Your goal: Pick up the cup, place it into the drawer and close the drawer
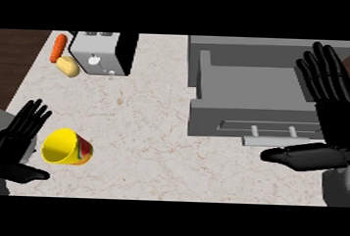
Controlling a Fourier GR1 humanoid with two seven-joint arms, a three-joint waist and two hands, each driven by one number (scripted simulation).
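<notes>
Both hands, left hand and right hand, spread open; cup beside left, unobscured.

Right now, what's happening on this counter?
Nothing is being held. The yellow cup stands upright on the counter, just right of the open left hand. The grey drawer stands pulled open, with the open right hand over its right edge. A toaster, carrot and potato sit at the back.

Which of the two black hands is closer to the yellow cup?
The left hand, open at the view's lower left, is right beside the yellow cup. The right hand, also open, is far across the counter by the open grey drawer.
</notes>
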